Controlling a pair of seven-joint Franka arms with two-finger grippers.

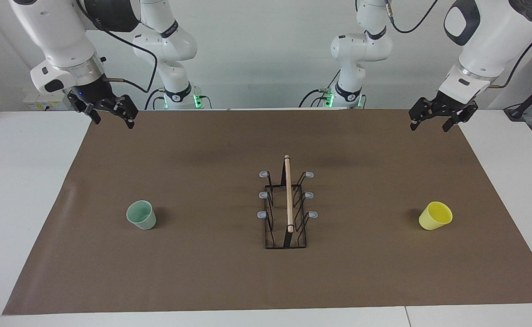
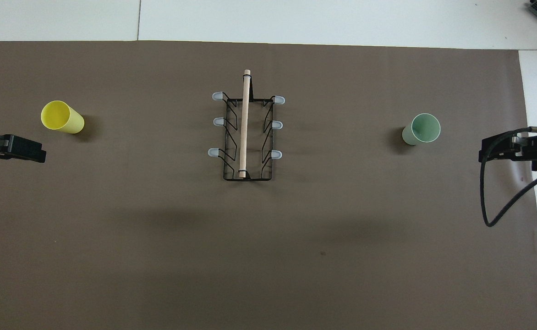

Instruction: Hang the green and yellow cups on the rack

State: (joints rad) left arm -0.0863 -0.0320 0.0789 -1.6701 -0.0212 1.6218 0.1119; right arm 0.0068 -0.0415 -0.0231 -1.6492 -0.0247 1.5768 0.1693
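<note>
The pale green cup [image 1: 141,215] stands upright on the brown mat toward the right arm's end of the table; it also shows in the overhead view [image 2: 422,129]. The yellow cup [image 1: 435,216] stands upright toward the left arm's end [image 2: 62,118]. The black wire rack [image 1: 286,227] with its wooden rod [image 1: 288,190] and grey-tipped prongs stands in the middle between them [image 2: 245,176]; nothing hangs on it. My right gripper [image 1: 111,119] is open and empty, raised over the mat's edge at its own end [image 2: 516,149]. My left gripper [image 1: 429,123] is open and empty, raised over the mat's edge at its end [image 2: 14,149].
The brown mat [image 1: 202,272] covers most of the white table [image 1: 21,181]. A black cable [image 2: 493,201] loops down from the right wrist. Bare white table borders the mat at both ends.
</note>
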